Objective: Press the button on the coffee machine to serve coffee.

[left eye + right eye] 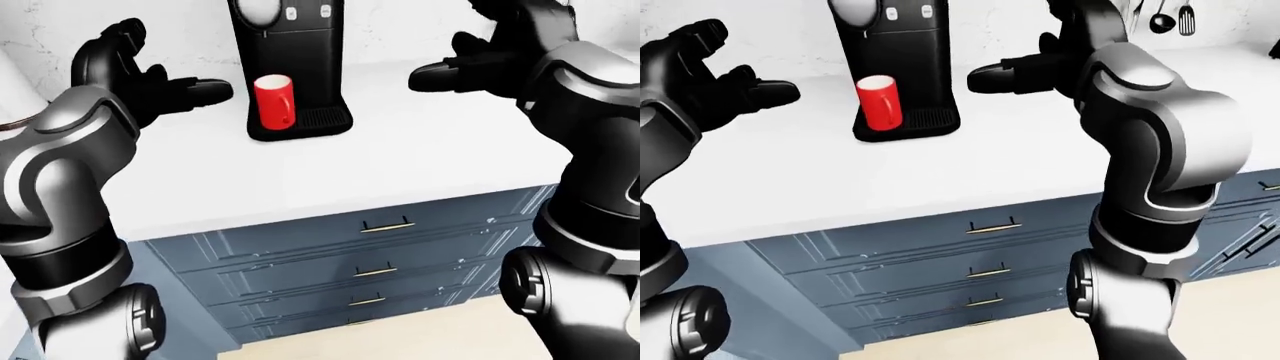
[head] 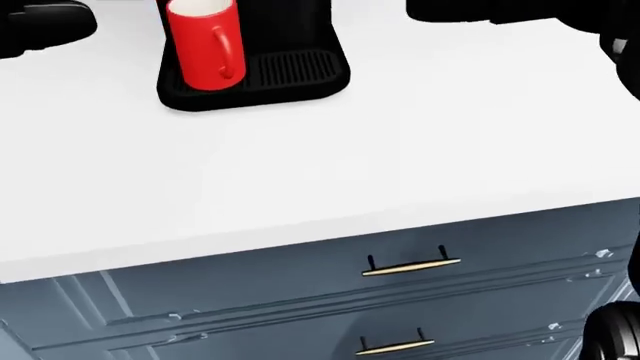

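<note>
Risk: right hand fingers spread, left hand likewise, both empty, flanking coffee machine. Two adjacent buttons: wrong-press likely; low sweep tips red mug.

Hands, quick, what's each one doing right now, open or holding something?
Left hand: open, empty, held up to the left of the coffee machine.
Right hand: open, empty, raised to the right of it.

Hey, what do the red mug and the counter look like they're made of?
The red mug looks like glazed ceramic: uniform glossy red with a soft highlight, though plastic is possible. The counter reads as smooth matte white stone or laminate; no grain or veining shows in this render.
</note>
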Controlling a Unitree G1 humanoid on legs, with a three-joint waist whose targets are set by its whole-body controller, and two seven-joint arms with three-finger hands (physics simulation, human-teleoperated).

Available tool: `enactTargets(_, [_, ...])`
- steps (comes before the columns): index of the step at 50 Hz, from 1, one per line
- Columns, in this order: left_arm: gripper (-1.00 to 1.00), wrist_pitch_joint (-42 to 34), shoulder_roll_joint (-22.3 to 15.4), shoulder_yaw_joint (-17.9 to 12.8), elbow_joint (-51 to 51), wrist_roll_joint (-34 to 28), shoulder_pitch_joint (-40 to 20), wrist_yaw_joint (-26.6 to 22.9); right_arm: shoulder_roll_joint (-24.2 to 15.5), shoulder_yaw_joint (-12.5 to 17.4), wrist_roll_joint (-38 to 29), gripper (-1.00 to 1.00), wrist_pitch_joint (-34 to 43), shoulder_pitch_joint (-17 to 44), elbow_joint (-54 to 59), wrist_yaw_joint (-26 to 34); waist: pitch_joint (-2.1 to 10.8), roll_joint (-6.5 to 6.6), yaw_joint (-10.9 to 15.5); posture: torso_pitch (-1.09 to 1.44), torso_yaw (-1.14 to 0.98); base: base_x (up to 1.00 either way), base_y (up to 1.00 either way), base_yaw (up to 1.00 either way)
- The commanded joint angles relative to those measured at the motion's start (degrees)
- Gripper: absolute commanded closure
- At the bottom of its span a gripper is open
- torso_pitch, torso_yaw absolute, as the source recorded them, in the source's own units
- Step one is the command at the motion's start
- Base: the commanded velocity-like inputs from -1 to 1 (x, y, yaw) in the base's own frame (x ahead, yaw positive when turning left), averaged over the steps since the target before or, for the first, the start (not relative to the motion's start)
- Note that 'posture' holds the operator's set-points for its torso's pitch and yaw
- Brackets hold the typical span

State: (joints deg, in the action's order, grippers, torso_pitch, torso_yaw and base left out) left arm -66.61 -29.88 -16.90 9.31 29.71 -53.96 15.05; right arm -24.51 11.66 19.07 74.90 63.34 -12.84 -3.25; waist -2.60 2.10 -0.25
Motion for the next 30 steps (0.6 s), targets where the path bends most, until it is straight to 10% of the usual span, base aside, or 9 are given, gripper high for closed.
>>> enactTargets(1, [-1.00, 2.28, -0.55, -0.22, 1.80, 0.34, -1.97, -0.35, -0.57, 0.92, -0.63, -1.00, -2.53, 1.34, -1.92, -0.46, 1.45, 0.23, -0.25, 0.00, 0.00, 0.09, 0.15, 0.00])
enactTargets(10, [-1.00, 1.88, -0.54, -0.04, 2.00, 0.37, -2.31, -0.34, -0.68, 1.28, -0.40, -1.00, -2.56, 1.45, -1.97, -0.53, 2.33, -5.08, 0.93, 0.00, 0.00, 0.10, 0.12, 0.00])
enactTargets(18, [-1.00, 1.86, -0.23, 0.00, 2.36, 0.17, -1.95, -0.56, -0.61, 1.44, 0.01, -1.00, -2.88, 0.89, -2.09, -0.76, 1.16, -1.69, 0.30, 0.00, 0.00, 0.12, 0.01, 0.00])
enactTargets(22, [-1.00, 2.03, 0.00, -0.04, 2.69, 0.17, -1.38, -0.71, -1.10, 2.00, 0.43, -1.00, -2.66, 0.91, -2.18, -0.87, 2.23, 2.61, -0.75, 0.00, 0.00, 0.12, 0.00, 0.00])
enactTargets(30, [-1.00, 1.86, 0.00, 0.34, 2.38, -0.17, -2.09, -0.92, -1.65, 2.19, 1.14, -1.00, -2.81, 1.27, -1.82, -1.25, 1.29, -0.37, 0.19, 0.00, 0.00, 0.12, 0.00, 0.00])
